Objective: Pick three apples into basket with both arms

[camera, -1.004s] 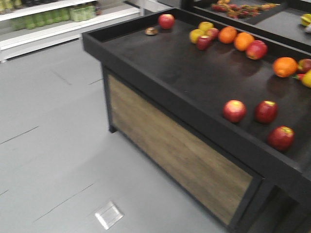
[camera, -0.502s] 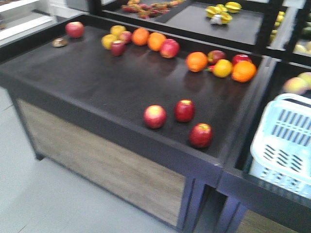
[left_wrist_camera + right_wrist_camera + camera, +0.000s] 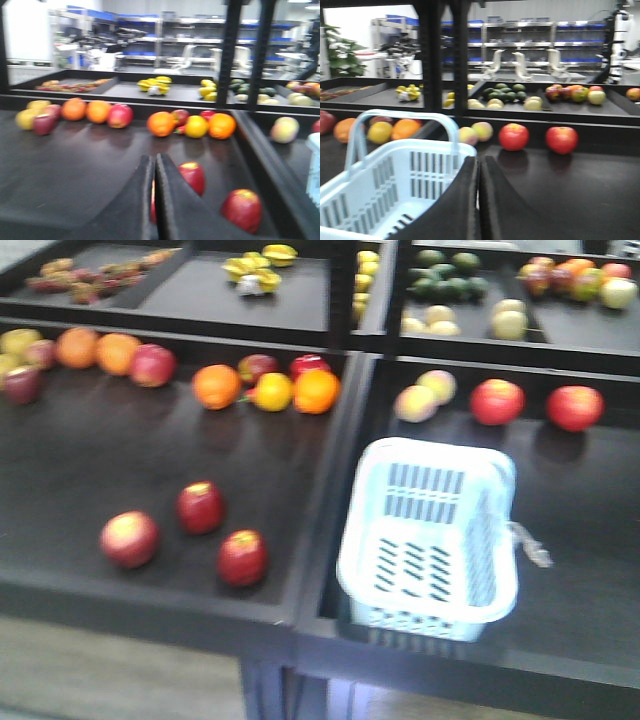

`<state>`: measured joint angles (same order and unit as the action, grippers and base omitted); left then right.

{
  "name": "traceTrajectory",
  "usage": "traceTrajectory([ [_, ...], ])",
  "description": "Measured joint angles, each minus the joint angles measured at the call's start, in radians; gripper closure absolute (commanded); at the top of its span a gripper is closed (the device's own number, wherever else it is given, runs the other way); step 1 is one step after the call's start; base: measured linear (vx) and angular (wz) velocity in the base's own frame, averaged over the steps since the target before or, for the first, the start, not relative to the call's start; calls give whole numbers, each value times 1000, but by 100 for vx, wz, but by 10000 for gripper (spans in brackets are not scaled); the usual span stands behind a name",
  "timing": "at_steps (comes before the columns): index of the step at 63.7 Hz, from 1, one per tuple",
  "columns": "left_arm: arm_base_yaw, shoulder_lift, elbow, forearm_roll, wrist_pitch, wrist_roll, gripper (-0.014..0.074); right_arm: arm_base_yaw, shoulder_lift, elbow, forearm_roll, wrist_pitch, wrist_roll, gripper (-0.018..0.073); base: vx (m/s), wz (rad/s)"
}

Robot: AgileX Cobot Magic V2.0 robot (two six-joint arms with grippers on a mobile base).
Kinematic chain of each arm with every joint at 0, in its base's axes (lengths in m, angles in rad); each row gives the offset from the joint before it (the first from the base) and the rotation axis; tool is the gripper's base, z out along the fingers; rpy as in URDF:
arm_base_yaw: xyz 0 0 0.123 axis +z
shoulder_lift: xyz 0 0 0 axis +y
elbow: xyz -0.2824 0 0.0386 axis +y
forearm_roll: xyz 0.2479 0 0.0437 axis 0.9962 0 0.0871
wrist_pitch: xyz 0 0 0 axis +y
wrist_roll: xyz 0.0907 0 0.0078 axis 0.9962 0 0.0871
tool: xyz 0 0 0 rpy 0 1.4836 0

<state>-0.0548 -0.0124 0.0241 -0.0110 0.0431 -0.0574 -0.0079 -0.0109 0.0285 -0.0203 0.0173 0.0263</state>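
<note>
Three dark red apples lie near the front edge of the left tray (image 3: 100, 460), apart from each other: the left apple (image 3: 129, 539), the middle apple (image 3: 200, 507) and the right apple (image 3: 242, 557). The basket (image 3: 425, 485) stands upright at the front left corner of the right tray (image 3: 580, 540), with a scrap of clear film (image 3: 530, 545) on its right side. The left gripper (image 3: 154, 200) has its fingers pressed together on nothing. The right gripper (image 3: 478, 200) is the same, beside the basket. The far shelves are too blurred to read.
</note>
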Motion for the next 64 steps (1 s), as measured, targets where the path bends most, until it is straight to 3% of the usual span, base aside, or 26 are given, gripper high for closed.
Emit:
traceTrajectory([
  [26, 0, 0, 0, 0, 0, 0, 603, 0, 0, 0, 0, 0, 0, 568, 13, -37],
  [64, 0, 0, 0, 0, 0, 0, 603, 0, 0, 0, 0, 0, 0, 568, 13, -7],
])
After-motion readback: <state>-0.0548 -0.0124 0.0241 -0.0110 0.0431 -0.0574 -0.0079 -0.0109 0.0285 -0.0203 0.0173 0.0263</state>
